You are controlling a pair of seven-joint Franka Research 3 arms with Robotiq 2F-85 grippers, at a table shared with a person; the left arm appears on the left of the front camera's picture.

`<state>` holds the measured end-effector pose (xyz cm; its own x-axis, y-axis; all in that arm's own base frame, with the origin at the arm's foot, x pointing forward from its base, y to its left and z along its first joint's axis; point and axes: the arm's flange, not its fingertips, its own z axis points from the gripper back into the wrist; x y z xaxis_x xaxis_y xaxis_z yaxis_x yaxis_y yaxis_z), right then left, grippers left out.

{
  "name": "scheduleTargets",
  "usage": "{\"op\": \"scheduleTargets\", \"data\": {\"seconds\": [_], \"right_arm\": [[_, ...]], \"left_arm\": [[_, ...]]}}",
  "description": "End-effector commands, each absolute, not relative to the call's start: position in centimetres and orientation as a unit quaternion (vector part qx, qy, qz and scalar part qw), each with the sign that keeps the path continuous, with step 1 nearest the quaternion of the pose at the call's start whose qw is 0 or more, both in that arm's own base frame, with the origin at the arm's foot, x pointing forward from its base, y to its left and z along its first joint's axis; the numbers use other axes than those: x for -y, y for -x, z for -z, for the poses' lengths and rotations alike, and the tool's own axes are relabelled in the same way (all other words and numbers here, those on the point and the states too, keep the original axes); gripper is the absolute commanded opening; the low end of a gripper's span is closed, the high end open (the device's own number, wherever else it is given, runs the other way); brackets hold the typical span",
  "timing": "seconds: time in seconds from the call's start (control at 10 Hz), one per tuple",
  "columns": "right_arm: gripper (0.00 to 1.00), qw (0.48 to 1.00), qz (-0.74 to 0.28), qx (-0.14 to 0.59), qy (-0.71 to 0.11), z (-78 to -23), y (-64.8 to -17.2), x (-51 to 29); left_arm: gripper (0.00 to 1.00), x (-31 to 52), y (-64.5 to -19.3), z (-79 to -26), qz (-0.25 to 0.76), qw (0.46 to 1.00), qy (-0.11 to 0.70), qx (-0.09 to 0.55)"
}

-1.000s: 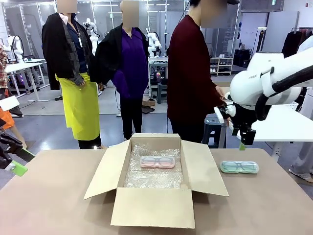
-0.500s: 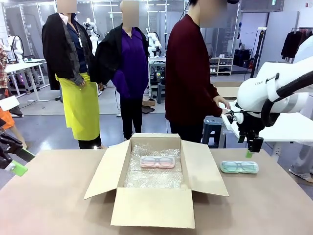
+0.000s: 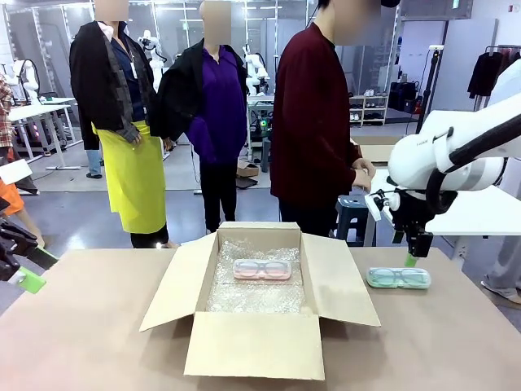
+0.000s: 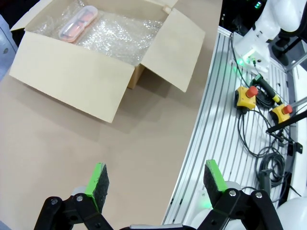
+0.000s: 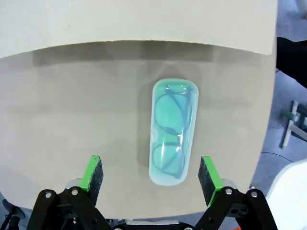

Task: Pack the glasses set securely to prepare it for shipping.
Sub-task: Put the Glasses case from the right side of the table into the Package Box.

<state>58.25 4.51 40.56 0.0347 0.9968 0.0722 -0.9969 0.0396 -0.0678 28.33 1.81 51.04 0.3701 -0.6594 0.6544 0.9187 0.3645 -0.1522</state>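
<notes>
Now the mint case (image 5: 172,132), flat, translucent, round-cornered, lies on the desk (image 3: 89,326) right of the cardboard box (image 3: 254,346), long axis left-right, with the right pincer (image 5: 150,166) wide above it. The pink case (image 3: 262,270) lies likewise on crinkly bubble wrap (image 3: 248,298) inside the box; the left pincer (image 4: 155,168) gapes wide too.

Matt cardboard, glossy plastic
The box (image 3: 254,346) is seen as matt cardboard, lined with crinkly, shiny bubble wrap (image 3: 252,300); the pink case (image 3: 262,270) and mint green case (image 3: 398,278) are made of smooth translucent plastic.
</notes>
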Motion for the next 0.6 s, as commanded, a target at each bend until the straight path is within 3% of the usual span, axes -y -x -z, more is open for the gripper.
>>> {"op": "scheduleTargets", "data": {"seconds": [0.0,0.5], "right_arm": [[1.00,0.714,-0.699,0.030,-0.028,-39.0,-61.2,-3.7],[1.00,0.701,-0.712,0.017,-0.029,-35.2,-62.1,-2.7]], "left_arm": [[1.00,-2.0,-28.3,-51.4,0.508,0.777,0.267,0.257],[1.00,-2.0,-28.3,-51.4,0.508,0.777,0.267,0.257]]}}
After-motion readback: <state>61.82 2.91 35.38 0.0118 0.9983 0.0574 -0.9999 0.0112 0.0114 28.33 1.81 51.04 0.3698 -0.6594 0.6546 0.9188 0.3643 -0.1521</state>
